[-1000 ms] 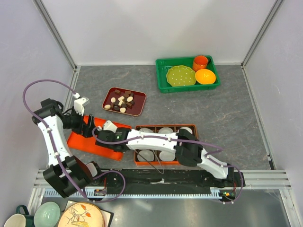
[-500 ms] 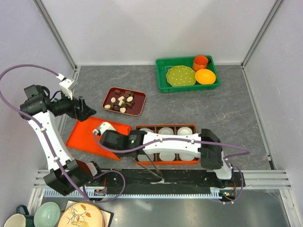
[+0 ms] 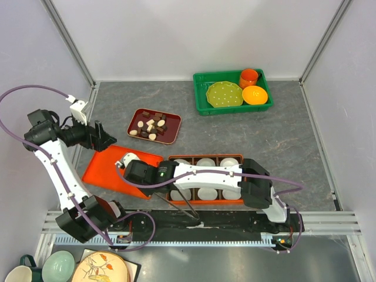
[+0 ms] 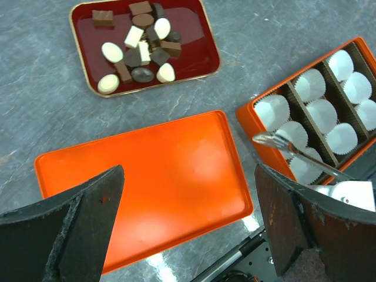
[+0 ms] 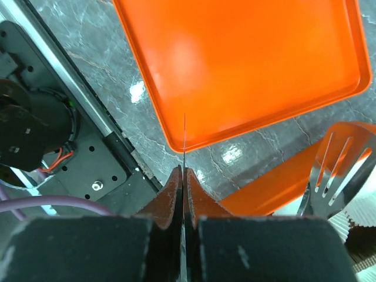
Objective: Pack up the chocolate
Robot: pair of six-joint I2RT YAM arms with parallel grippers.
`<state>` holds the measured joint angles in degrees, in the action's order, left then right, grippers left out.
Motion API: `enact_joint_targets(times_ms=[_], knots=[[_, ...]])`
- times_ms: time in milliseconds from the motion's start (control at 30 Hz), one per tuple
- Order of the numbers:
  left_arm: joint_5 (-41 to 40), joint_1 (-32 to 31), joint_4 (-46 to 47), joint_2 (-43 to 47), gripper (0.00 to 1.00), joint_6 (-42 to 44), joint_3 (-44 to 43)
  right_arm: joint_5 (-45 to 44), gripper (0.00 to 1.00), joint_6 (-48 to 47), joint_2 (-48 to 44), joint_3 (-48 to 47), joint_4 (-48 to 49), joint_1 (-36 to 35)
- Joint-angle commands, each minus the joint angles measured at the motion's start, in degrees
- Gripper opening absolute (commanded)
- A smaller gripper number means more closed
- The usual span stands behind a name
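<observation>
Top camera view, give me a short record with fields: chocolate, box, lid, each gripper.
chocolate: loose pile on the dark red tray, none packed
orange box: white paper cups, all visible ones empty
orange lid: lying flat, left of box
left gripper: open, aimed at the lid
right gripper: shut, over the lid's edge

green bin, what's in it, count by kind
plate: 1
cup: 1
bowl: 1
total: 3
</observation>
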<state>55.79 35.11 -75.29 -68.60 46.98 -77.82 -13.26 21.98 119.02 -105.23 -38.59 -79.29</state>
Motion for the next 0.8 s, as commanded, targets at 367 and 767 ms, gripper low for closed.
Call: enact_joint_targets(times_ms=[367,767], knots=[[0.1,2.6,-1.4,0.2,0.99,3.2,-0.3,5.6,0.17,-6.2,1.4,1.8,3.6,1.9],[-0.8,2.6,-2.7,0.8,0.99,6.0,1.3,7.8,0.47,-5.9,-0.3,2.8,4.9,2.3]])
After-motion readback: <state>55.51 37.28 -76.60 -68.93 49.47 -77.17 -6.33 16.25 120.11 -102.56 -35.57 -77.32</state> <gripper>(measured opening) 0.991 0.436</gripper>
